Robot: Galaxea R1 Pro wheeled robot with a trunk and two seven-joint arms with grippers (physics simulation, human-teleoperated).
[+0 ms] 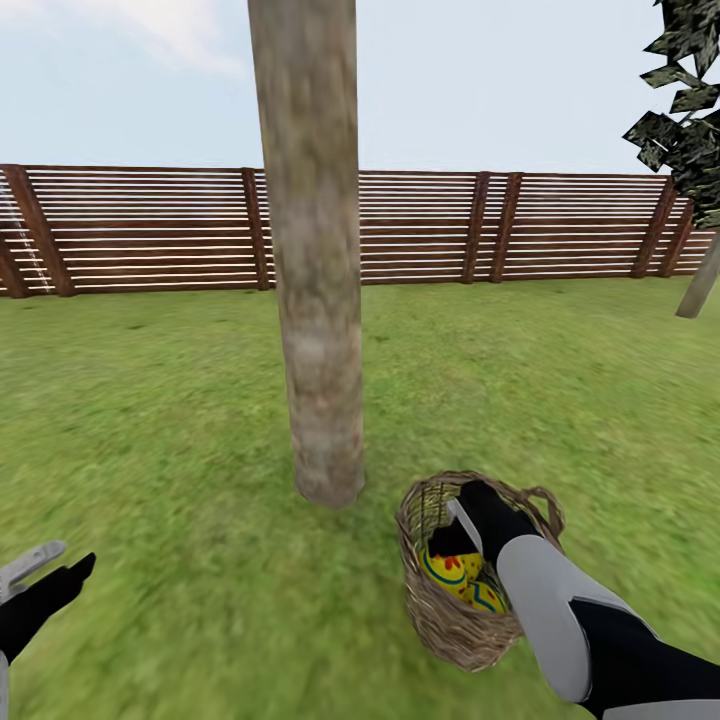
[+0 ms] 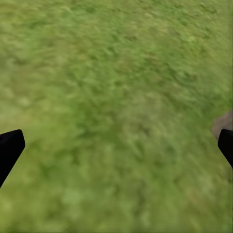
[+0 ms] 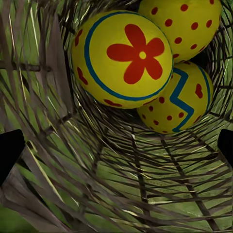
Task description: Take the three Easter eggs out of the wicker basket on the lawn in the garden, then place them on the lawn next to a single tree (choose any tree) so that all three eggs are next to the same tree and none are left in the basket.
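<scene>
The wicker basket (image 1: pixel 450 625) stands on the lawn (image 1: pixel 150 420) just right of the thick grey-brown tree trunk (image 1: pixel 318 300). Three yellow Easter eggs lie in it: one with a red flower (image 3: pixel 124 58), one with red dots (image 3: pixel 187 24), one with a blue zigzag (image 3: pixel 179 104). My right gripper (image 1: pixel 462 535) reaches down into the basket's mouth. In the right wrist view it (image 3: pixel 116 148) is open, fingertips (image 3: pixel 9 150) wide apart and short of the eggs, wicker wall (image 3: pixel 145 184) between them. My left gripper (image 1: pixel 65 562) hangs open over bare grass (image 2: pixel 116 97).
A brown slatted fence (image 1: pixel 150 230) closes the yard behind the tree. A dark-leaved tree (image 1: pixel 690 120) with a thin leaning trunk (image 1: pixel 700 280) stands at the far right. Grass lies open all around the thick trunk's base (image 1: pixel 330 490).
</scene>
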